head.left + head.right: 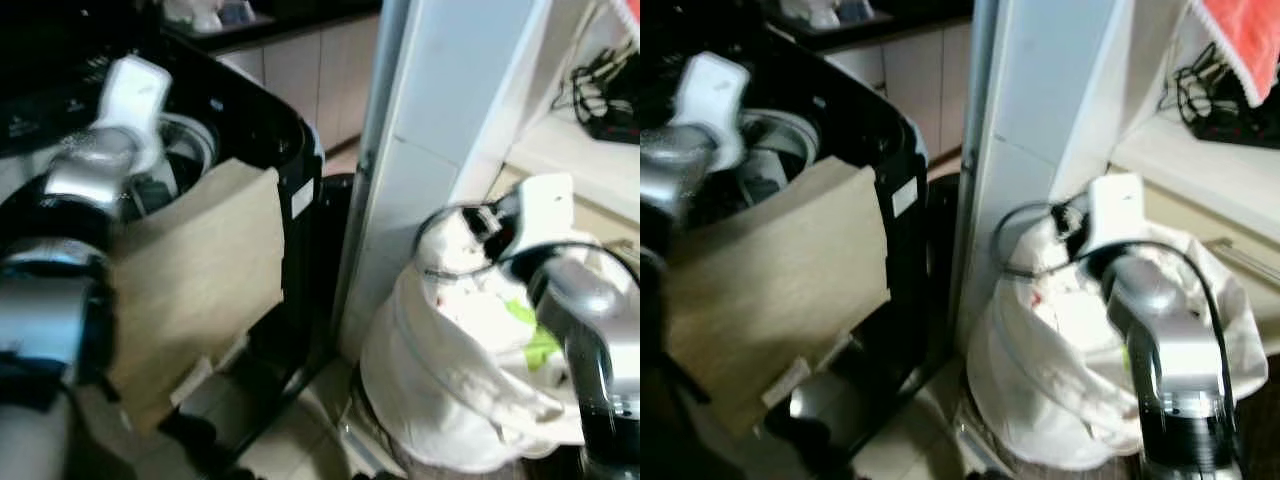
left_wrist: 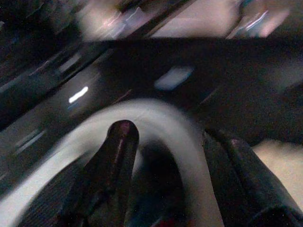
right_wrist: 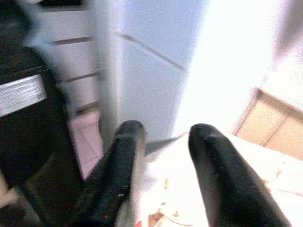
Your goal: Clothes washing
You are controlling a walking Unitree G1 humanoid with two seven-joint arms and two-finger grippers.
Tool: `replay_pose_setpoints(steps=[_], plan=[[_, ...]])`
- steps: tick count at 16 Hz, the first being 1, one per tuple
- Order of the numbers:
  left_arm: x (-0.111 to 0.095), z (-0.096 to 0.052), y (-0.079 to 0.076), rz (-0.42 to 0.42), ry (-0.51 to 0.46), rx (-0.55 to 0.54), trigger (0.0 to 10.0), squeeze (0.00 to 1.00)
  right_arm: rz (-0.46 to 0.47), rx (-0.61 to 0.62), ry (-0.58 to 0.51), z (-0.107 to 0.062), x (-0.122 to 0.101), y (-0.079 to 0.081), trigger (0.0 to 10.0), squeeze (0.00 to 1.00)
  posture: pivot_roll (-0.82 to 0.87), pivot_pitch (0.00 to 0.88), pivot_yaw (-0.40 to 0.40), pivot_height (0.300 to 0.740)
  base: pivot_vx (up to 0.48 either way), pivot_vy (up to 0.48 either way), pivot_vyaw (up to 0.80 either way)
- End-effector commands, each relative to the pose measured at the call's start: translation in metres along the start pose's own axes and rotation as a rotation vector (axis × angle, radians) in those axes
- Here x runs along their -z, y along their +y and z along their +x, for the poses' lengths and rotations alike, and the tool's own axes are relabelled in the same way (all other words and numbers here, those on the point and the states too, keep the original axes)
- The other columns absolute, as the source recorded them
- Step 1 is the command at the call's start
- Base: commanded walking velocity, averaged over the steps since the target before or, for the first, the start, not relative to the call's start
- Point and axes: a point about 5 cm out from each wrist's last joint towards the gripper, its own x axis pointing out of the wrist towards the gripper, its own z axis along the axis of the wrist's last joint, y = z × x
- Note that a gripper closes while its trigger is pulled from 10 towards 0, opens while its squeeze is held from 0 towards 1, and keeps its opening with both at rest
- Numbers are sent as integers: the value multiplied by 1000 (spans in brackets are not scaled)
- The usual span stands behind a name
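My right gripper [image 3: 161, 142], fingers parted and empty, hovers over the laundry bag [image 1: 450, 370]; I should pinch deep into cloth.

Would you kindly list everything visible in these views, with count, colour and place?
Washing machine: one, black, top-loading, on the robot's left, lid raised.
Drum rim: one, pale grey, inside the machine's opening.
Fabric sheet: one, tan, against the machine's front.
Laundry bag: one, white, full of clothes, on the floor at right.
Pillar: one, white, between machine and bag.
Cables: a black tangle, on the shelf at upper right.
Cloth: one, red-pink, hanging above the shelf.
Left gripper: black fingers apart, above the drum.
Right gripper: black fingers apart, above the bag.
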Motion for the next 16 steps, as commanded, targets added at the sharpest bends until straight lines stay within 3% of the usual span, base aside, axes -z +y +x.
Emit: replay_pose_setpoints(steps=[1, 2, 3, 4, 6, 7, 8, 9, 13, 14, 16], plan=[[-14, 0, -10, -22, -98, 80, 10000, 0, 45, 76, 26, 6, 7, -14, 10000, 1000, -101, 39, 18, 740, 0, 0, 0], [-20, -2, -44, -30, -205, 229, 10000, 0, 132, 153, 91, 24, 18, -38, 10000, 1000, -78, 66, 22, 740, 0, 0, 0], [-20, -4, -60, -23, -235, 277, 10000, 0, 175, 170, 117, 31, 24, -46, 10000, 1000, -65, 79, 24, 740, 0, 0, 0], [-18, -19, -99, -18, -277, 461, 10000, 0, 247, 173, 199, 39, 38, -56, 10000, 1000, -50, 100, 30, 740, 0, 0, 0], [-17, -39, -122, 29, -301, 633, 10000, 0, 275, 126, 279, 43, 50, -57, 10000, 1000, -29, 120, 32, 740, 0, 0, 0], [-17, -58, -137, 34, -309, 783, 10000, 0, 285, 106, 347, 44, 61, -58, 10000, 1000, -17, 132, 35, 740, 0, 0, 0], [-16, -67, -141, 30, -310, 847, 10000, 0, 278, 105, 377, 44, 66, -59, 10000, 1000, -9, 141, 38, 740, 0, 0, 0], [-13, -89, -146, 42, -298, 956, 10000, 0, 280, 122, 416, 46, 78, -62, 10000, 1000, 16, 166, 49, 740, 0, 0, 0], [-11, -109, -147, 38, -247, 966, 10000, 0, 331, 155, 448, 48, 93, -63, 10000, 965, 46, 191, 63, 740, 0, 0, 0], [-11, -115, -148, 40, -231, 996, 10000, 0, 346, 159, 473, 46, 99, -60, 10000, 0, 62, 200, 68, 740, 0, 0, 0], [-11, -127, -149, 53, -201, 1047, 10000, 0, 338, 138, 546, 43, 116, -51, 10000, 0, 76, 205, 72, 740, 0, 0, 0]])
